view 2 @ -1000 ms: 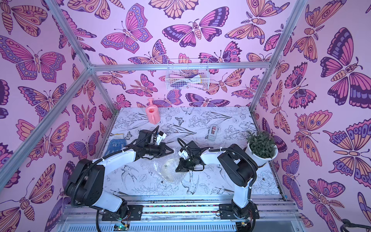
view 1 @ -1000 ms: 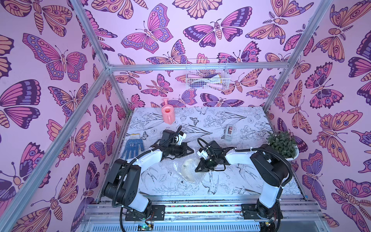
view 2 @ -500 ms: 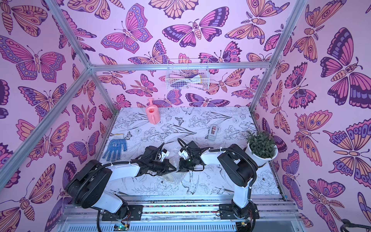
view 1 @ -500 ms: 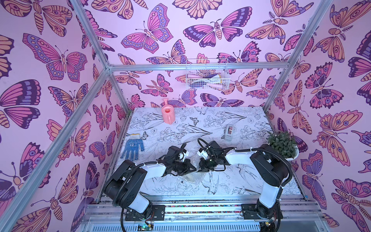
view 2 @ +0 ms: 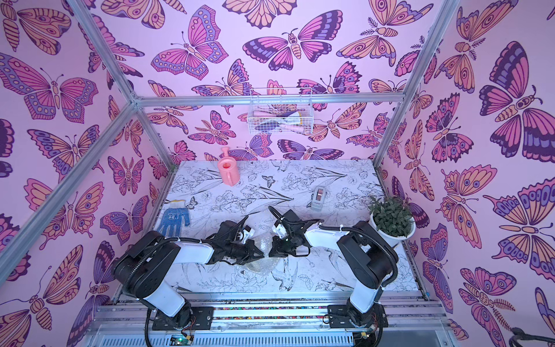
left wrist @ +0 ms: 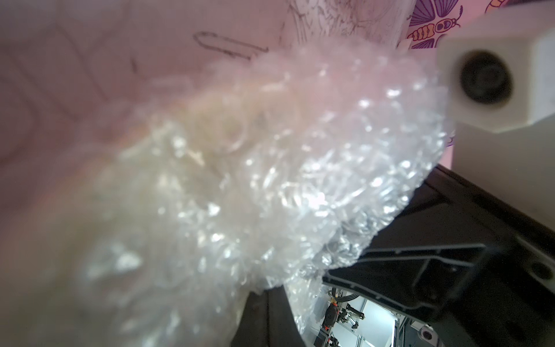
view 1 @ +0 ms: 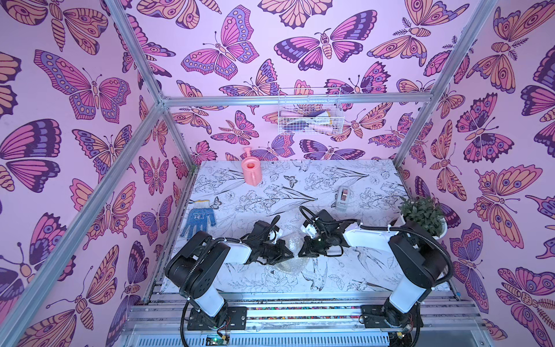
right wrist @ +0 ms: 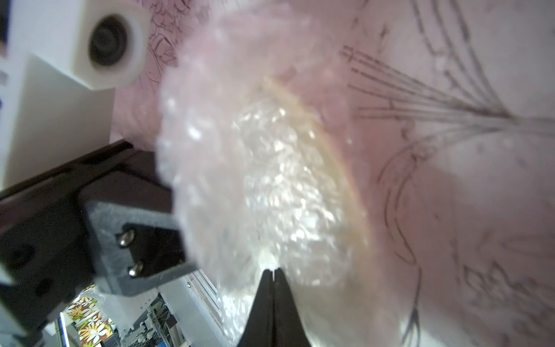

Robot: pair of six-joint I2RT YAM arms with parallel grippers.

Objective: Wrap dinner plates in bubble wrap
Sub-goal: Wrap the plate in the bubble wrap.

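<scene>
Bubble wrap [view 1: 293,263]: crumpled clear bundle on the table [view 1: 369,272], well to the left of the potted plant [view 1: 423,212].
Plate [right wrist: 341,171]: cream, under the wrap, blurred through it.
Left gripper [view 1: 289,255]: fingers closed on a raised fold of wrap, on the side away from the plant.
Right gripper [view 1: 302,254]: fingers pressed together, tips touching the wrap's plant side; I cannot tell whether they pinch it.

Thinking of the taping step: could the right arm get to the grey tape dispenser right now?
Probably yes. The tape dispenser stands just beyond the right gripper, with only bare table between them. But its jaws are shut on the bubble wrap, so it must let go first.
</scene>
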